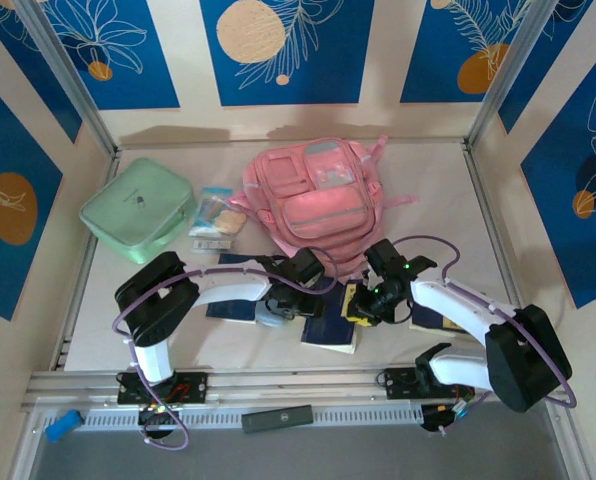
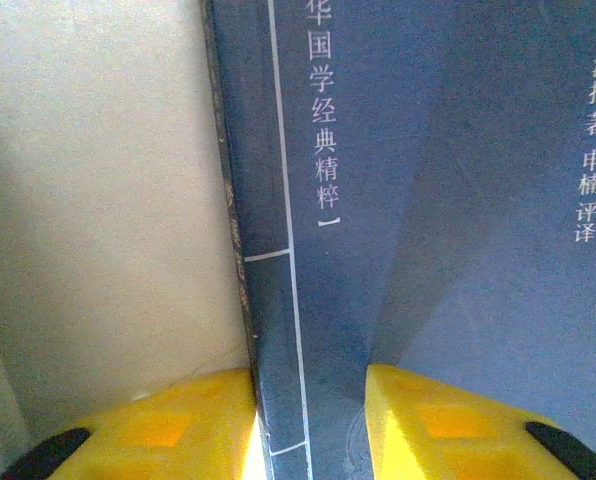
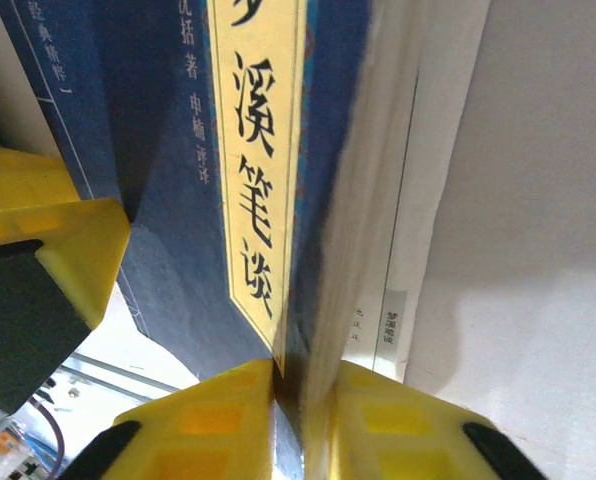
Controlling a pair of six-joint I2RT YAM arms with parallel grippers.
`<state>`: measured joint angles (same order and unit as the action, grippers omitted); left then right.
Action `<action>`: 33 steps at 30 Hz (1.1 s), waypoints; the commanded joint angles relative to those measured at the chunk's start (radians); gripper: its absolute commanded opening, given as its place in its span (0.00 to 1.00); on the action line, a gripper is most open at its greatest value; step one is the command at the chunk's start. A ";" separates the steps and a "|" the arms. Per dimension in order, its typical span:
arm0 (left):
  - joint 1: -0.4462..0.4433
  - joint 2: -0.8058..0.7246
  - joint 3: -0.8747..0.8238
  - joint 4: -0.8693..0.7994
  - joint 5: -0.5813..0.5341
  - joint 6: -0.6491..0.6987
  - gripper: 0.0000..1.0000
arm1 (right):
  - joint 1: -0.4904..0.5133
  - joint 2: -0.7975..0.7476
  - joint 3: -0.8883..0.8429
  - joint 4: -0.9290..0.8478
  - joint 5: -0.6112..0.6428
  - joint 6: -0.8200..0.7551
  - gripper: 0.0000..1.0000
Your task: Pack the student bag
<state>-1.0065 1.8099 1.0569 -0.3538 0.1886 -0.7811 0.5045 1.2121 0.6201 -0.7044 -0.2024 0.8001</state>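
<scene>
left gripper (image 2: 308, 425) is part open at the blue book's spine and right gripper (image 3: 303, 405) clamps the book (image 2: 458, 250). the student bag (image 1: 318, 195) lies just beyond, on the far side.

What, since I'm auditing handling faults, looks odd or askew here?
One dark blue book is clamped by the right gripper only: the left gripper straddles its spine, and the right gripper pinches its edge beside the yellow title strip. It looks tipped up rather than lying flat.

I see my left gripper (image 2: 310, 425) with its jaws part open over the spine of a dark blue paperback book (image 2: 458, 250). My right gripper (image 3: 300, 405) pinches the same book's edge, jaws nearly together.
</scene>
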 commanded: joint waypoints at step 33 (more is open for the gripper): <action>0.362 -0.475 -0.095 0.354 0.411 0.087 0.91 | -0.191 -0.222 0.527 -0.087 -0.322 -0.078 0.00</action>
<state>-0.6472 1.3369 0.9710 -0.1452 0.4904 -0.6842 0.3279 0.9634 1.1107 -0.9192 -0.3695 0.7544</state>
